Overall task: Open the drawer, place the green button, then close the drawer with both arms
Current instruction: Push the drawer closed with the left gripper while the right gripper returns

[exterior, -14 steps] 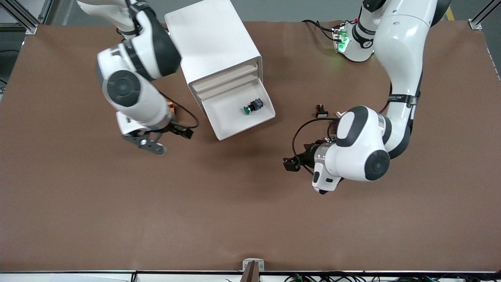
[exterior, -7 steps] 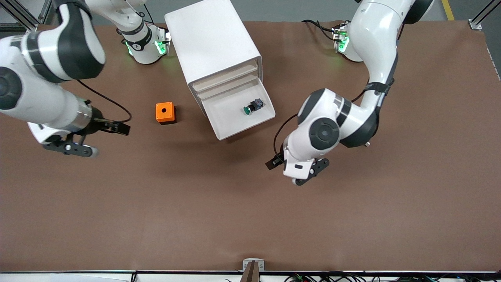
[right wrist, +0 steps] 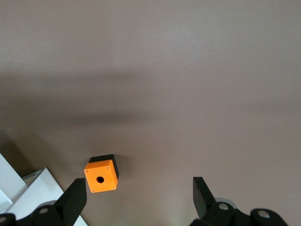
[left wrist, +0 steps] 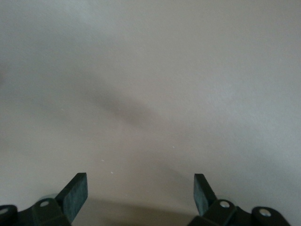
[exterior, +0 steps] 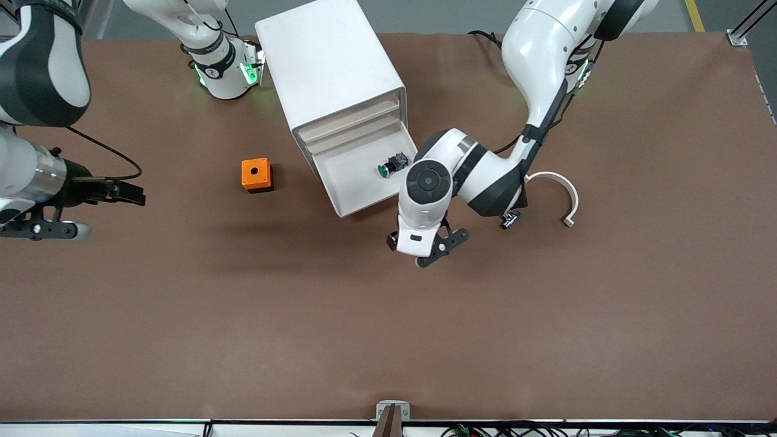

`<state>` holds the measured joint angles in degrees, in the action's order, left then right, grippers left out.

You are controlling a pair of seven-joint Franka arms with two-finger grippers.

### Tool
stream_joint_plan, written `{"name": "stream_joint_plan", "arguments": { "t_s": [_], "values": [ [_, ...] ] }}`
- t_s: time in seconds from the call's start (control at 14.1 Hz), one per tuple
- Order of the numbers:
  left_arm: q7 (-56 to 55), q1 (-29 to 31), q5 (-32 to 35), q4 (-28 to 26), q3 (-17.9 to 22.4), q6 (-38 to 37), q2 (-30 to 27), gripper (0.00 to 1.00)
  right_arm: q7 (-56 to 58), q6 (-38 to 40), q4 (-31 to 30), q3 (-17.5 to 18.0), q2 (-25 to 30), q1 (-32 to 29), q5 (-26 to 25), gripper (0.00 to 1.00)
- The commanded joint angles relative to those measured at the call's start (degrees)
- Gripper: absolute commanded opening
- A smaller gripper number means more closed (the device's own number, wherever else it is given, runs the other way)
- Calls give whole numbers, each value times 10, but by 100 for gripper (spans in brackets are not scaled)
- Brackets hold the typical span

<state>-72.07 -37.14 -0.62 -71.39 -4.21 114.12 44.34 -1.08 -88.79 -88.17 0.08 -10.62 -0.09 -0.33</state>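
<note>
The big white cabinet (exterior: 328, 67) stands toward the robots' side of the table. Its lowest drawer (exterior: 355, 185) is pulled out. The button (exterior: 391, 165), green cap on a black-and-blue body, lies inside the drawer near the corner toward the left arm's end. My left gripper (exterior: 437, 250) hangs open and empty over bare table, just off the drawer's front corner. In the left wrist view my left gripper (left wrist: 140, 190) has only table under it. My right gripper (exterior: 57, 229) is open and empty, high over the table at the right arm's end.
An orange box with a hole (exterior: 255, 174) sits on the table beside the cabinet, toward the right arm's end. In the right wrist view the orange box (right wrist: 101, 175) lies ahead of the open right gripper (right wrist: 138, 193). A white curved piece (exterior: 561, 194) shows by the left arm's elbow.
My left arm has swung in toward the open drawer's front. My right arm has drawn away from the cabinet to its end of the table, uncovering the orange box. Both grippers stayed open.
</note>
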Motion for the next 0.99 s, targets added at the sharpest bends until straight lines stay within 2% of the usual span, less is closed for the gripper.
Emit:
{"name": "stream_joint_plan", "arguments": {
  "t_s": [0.0,0.14,0.92],
  "values": [
    [-25,-23,14,-3,3,21,11,99,17,24,28,13,8,-18,-21,100],
    [-30,-40,13,-3,3,21,23,99,17,41,32,13,9,-19,-37,100],
    [-19,-86,13,-18,3,21,36,99,9,37,33,16,6,-27,-19,100]
  ]
}}
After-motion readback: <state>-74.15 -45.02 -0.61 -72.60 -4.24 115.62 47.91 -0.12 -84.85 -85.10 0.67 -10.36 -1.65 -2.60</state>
